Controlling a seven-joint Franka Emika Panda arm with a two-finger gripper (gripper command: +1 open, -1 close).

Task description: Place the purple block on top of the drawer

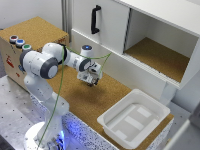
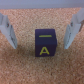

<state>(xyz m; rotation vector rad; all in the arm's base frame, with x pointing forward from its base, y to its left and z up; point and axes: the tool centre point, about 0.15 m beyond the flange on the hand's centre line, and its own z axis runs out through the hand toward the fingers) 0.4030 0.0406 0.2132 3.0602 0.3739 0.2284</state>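
a white robot arm reaches over a cork-covered counter. its gripper hangs with fingers spread wide apart, holding nothing. in the wrist view the purple block sits on the cork between the two fingers, touching neither.

in the exterior view the gripper covers the block, so it cannot be seen there. the drawer, a light-wood box with a cork top and three coloured buttons, stands at about ten o'clock from the gripper, well apart.

risks, as a judgement: the block looks slightly nearer one finger, so closing could nudge or twist it before it is held. a shallow grip could let it slip on the way up to the drawer top.

the block is a cube with no clear long axis. it rests flat, a yellow letter a on one visible face and a yellow bar on the face above it.
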